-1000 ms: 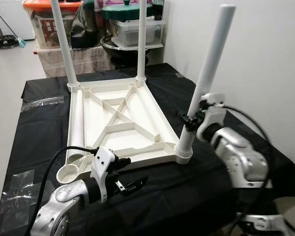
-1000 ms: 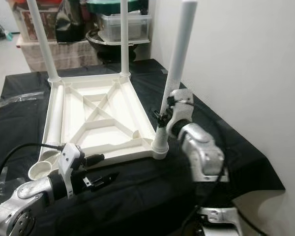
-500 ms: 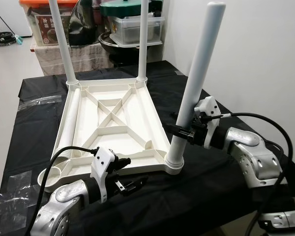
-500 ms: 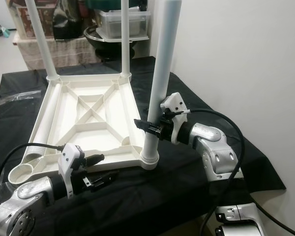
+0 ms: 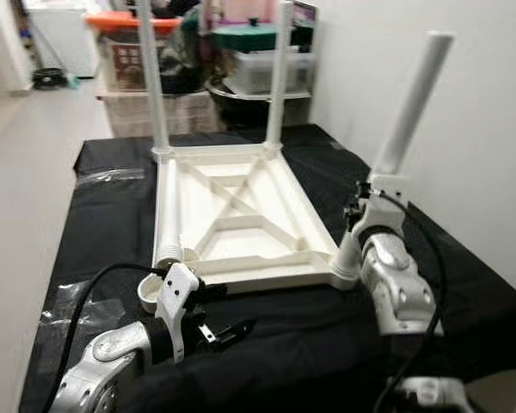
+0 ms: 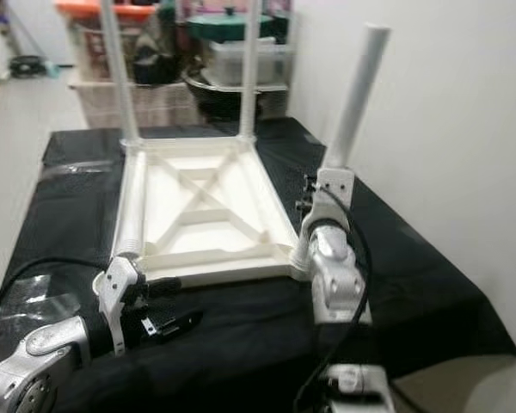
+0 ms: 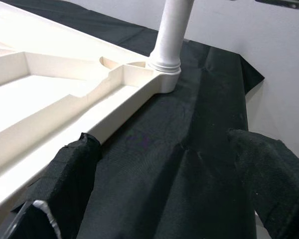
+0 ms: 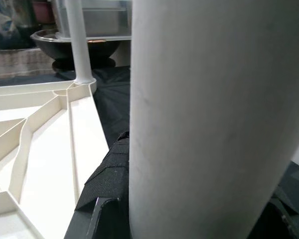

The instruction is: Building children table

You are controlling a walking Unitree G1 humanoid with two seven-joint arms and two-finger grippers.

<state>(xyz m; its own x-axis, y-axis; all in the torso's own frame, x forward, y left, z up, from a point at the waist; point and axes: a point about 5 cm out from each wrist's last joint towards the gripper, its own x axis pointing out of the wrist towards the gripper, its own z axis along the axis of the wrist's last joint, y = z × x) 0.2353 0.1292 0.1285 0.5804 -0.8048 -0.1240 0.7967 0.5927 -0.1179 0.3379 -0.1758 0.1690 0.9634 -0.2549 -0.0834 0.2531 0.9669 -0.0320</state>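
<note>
While the upturned table (image 5: 232,228) lies on the black worktop (image 5: 103,215), the right tool (image 5: 359,209) pinches the near-right leg (image 5: 396,146). Left tool (image 5: 228,331) is spread, idle (fourth leg (image 5: 167,211) lies loose); seating it likely comes next.

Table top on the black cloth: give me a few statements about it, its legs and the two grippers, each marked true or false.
1. The table top lies upside down on the black cloth. True.
2. Three legs stand in its corner sockets. True: two far legs and the near right leg.
3. The right gripper hangs idle away from the table. False: it is shut on the near right leg.
4. The left gripper holds the fourth leg. False: it is open, low over the cloth, holding nothing.
5. The near left socket already has a leg standing in it. False: it is empty.
</note>
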